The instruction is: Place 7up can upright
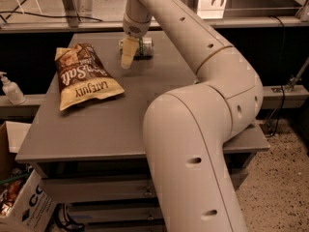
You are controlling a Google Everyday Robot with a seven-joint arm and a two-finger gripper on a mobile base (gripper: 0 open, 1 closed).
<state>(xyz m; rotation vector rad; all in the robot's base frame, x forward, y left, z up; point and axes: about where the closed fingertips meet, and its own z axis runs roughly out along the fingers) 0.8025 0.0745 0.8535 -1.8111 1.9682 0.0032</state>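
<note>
Camera view puts the gripper (129, 53) at upper centre, against the 7up can (145, 47), which seems to lie sideways on the surface (120, 124) — spread or pinching, I cannot tell — so grasp across its body, then tip it slowly onto its base.

Dim, warm indoor light. Bright overexposed patch far, right of centre. Worktop (96, 129) evenly lit, no hard shadows. Gripper (128, 54) at far worktop edge, beside 7up can (145, 47), glows pale yellow. Deep shade below worktop.
</note>
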